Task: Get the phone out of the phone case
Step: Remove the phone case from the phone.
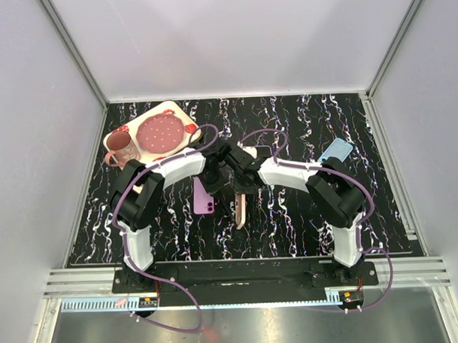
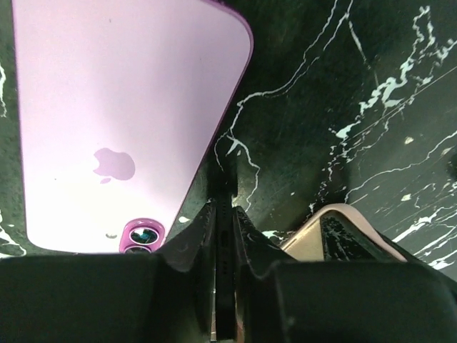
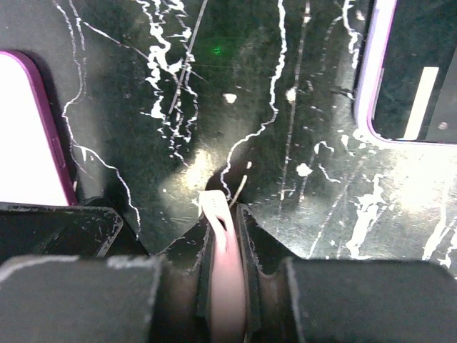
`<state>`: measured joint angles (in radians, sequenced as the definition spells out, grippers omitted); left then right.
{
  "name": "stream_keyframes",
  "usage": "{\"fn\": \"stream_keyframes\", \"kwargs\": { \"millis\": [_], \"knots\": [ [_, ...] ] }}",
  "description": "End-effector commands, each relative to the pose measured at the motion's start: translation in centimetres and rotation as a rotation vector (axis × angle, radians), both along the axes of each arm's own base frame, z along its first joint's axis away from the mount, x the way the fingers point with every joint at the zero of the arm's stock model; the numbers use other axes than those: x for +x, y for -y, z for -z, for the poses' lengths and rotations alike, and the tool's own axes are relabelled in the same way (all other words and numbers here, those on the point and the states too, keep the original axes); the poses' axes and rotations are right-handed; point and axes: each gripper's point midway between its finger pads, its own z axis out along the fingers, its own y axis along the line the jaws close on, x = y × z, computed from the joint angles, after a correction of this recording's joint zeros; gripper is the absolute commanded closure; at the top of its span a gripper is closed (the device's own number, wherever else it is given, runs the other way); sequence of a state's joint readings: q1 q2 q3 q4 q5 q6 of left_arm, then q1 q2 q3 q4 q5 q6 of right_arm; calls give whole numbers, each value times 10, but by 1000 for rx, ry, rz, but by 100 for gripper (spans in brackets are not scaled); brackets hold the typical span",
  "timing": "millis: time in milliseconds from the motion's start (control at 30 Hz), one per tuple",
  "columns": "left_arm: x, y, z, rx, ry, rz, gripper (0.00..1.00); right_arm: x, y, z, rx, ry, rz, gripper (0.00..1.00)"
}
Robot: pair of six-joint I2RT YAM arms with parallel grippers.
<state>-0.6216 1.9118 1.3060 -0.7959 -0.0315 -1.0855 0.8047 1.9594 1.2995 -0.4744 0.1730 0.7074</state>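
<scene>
My two grippers meet over the middle of the table. The left gripper [image 1: 231, 183] [image 2: 225, 214] is shut on the thin edge of a black phone [image 2: 225, 243]. The right gripper [image 1: 245, 184] [image 3: 223, 214] is shut on the rim of a pink-beige phone case [image 3: 226, 275]. The case [image 1: 241, 210] stands on its edge just in front of both grippers. A corner of it also shows in the left wrist view [image 2: 303, 241], just right of the left fingers. How far the phone still sits inside the case is hidden.
A purple phone [image 1: 203, 196] [image 2: 121, 121] lies back-up just left of the grippers. A pale blue phone [image 1: 335, 150] lies at the far right. A tray [image 1: 183, 113] with a pink plate [image 1: 160, 132] and a cup [image 1: 120, 147] stands at the back left.
</scene>
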Motion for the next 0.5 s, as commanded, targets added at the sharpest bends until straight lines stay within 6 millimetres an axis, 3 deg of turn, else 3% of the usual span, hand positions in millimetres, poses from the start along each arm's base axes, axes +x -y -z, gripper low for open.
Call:
{"fn": "stream_keyframes", "kwargs": {
  "millis": [0, 67, 100, 133, 267, 300, 367, 400, 467],
  "knots": [
    [-23, 6, -12, 19, -3, 54, 91, -2, 45, 13, -96, -16, 62, 100],
    [-22, 6, -15, 17, 7, 51, 100, 5, 53, -3, -58, 17, 82, 100],
    [-20, 7, -15, 16, 10, 51, 100, 3, 61, -3, -63, 22, 89, 100],
    [-17, 10, -18, 3, 25, 66, 100, 8, 66, -19, -40, 55, 102, 100],
    [-10, 24, -27, -55, 58, 142, 100, 28, 101, -49, -21, 117, 170, 100],
    [-10, 23, -27, -53, 65, 166, 100, 38, 120, -54, -30, 130, 200, 100],
    [-7, 34, -34, -117, 98, 224, 100, 49, 139, -71, -23, 170, 227, 100],
    [-15, 37, -31, -151, 90, 296, 100, 60, 155, -79, -21, 186, 243, 100],
    [-9, 58, -44, -275, 185, 397, 100, 73, 172, -98, -11, 238, 281, 100]
  ]
}}
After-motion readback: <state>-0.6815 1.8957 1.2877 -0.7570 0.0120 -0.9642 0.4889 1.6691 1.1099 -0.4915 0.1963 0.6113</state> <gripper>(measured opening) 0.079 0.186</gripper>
